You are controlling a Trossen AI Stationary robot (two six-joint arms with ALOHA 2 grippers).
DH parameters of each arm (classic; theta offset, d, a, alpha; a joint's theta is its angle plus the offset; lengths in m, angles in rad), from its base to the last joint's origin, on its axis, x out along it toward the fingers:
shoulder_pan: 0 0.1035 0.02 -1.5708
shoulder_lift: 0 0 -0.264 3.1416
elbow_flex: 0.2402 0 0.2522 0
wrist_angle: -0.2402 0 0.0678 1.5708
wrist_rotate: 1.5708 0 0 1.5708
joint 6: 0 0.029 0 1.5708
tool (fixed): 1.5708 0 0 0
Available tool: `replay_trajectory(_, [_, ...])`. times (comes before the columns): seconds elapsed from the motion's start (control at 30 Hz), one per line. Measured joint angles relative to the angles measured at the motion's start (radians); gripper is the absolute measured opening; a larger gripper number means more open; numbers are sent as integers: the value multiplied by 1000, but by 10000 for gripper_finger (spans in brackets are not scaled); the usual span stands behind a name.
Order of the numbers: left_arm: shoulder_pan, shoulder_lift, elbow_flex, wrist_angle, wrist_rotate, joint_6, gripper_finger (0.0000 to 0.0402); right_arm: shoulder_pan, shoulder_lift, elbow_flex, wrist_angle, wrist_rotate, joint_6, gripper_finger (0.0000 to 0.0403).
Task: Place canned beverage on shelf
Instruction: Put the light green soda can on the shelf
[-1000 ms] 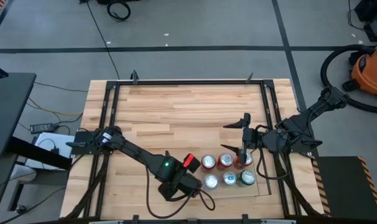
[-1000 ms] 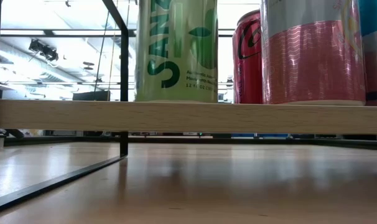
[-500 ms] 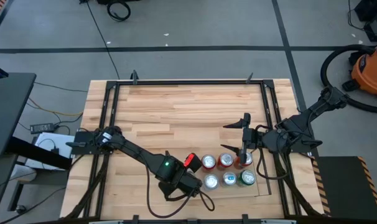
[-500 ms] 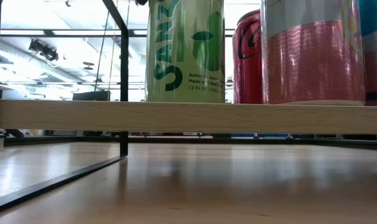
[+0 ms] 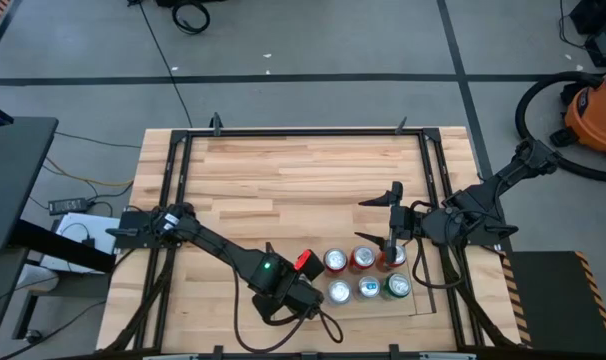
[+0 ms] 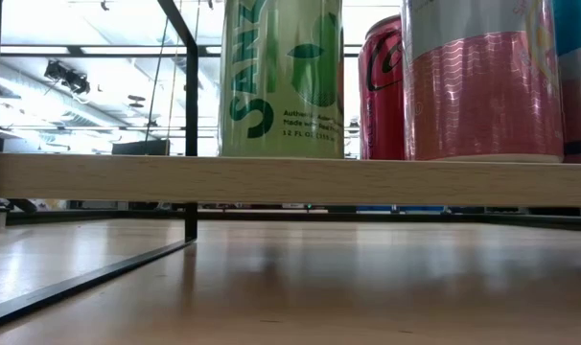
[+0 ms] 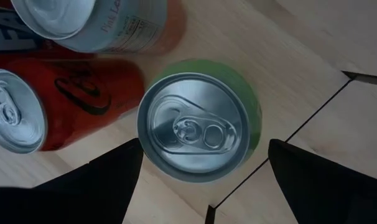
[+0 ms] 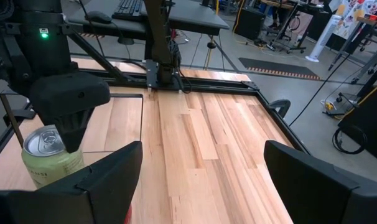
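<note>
A light-green canned beverage (image 7: 195, 127) is upright at the left end of the shelf (image 6: 99, 179), next to a red can (image 7: 83, 93). My left gripper (image 7: 204, 143) is above it, pointing steeply down and open. The high view hides the can under that gripper (image 5: 295, 292). The low view shows its label (image 6: 281, 77), but the shelf's front edge hides its base, so I cannot tell whether it rests on the panel. My right gripper (image 5: 371, 220) hovers open over the table, beyond the cans, with nothing between its fingers (image 8: 201, 180). My left gripper has the green can between its two open fingers, one on each side of the can's wall (image 7: 258, 124) near the top rim. The fingers come from above, slanting slightly. The can is upright, its pull-tab lid facing the wrist camera.
Several other cans stand in two rows on the shelf (image 5: 420, 300), among them a pink-and-silver one (image 6: 482, 77). Thin dark rods (image 6: 191, 125) rise from the shelf's corner. A black frame (image 5: 303, 131) runs round the tabletop. Bare wood (image 5: 303, 190) fills the far half.
My left gripper has rolled a little about the line of its fingers. The green can has turned with it about its upright axis, so its label shows differently in the low view. It stays at the shelf's left end.
</note>
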Motion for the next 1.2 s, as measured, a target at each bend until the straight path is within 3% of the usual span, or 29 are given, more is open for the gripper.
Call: replay_trajectory(1.2, [-27,0,0,92,53,-3,357,0,0,0,0,0,0,348])
